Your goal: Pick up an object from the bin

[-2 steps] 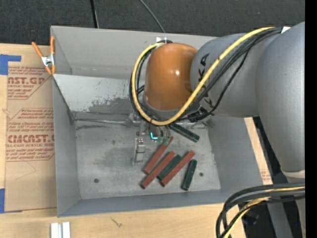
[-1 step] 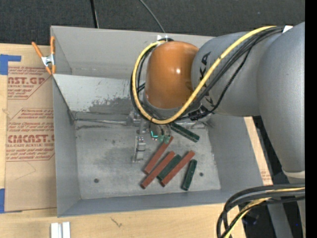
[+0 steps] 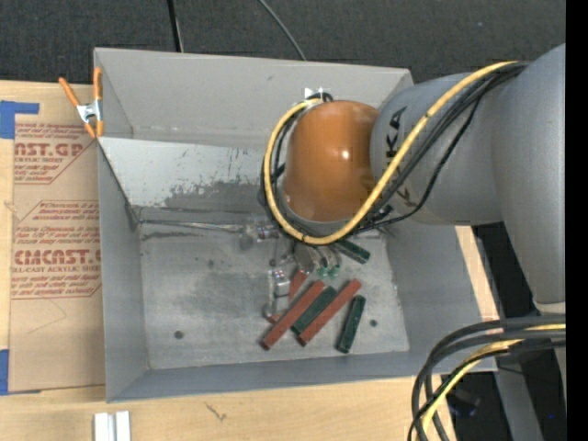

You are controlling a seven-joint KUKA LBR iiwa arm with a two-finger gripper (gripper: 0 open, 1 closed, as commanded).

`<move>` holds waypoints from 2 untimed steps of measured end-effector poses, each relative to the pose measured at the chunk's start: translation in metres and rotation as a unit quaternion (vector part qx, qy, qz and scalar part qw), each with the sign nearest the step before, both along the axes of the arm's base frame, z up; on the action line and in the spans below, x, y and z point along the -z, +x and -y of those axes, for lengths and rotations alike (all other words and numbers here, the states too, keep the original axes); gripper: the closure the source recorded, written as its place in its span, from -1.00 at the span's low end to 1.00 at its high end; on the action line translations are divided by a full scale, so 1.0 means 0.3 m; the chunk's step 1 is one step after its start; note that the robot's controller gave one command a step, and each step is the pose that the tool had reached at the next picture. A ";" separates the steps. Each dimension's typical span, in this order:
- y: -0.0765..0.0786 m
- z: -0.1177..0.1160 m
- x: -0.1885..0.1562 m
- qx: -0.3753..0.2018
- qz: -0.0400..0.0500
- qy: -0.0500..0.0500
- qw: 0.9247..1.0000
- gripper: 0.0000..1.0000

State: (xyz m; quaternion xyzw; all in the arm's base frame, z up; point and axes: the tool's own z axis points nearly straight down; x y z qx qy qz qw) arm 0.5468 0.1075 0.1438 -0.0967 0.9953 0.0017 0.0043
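The grey bin [image 3: 184, 168] has a scuffed floor, bare across its left half, with sloping walls all round. The things lie close together at the floor's lower right: a red bar [image 3: 287, 322], a green bar [image 3: 318, 314] against it, a second red bar [image 3: 338, 299], and a short green bar [image 3: 350, 324] just beside them, near the front wall. The arm [image 3: 478, 145] reaches in from the right, its orange cover [image 3: 331, 159] over the bin's middle. The gripper [image 3: 278, 283] hangs beneath, by the red bar's upper end; wide or narrow, I cannot tell.
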 end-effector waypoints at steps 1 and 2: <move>-0.179 0.183 0.166 -0.107 -0.004 -0.002 0.994 -1.00; -0.029 0.234 0.235 -0.114 -0.006 -0.001 0.993 1.00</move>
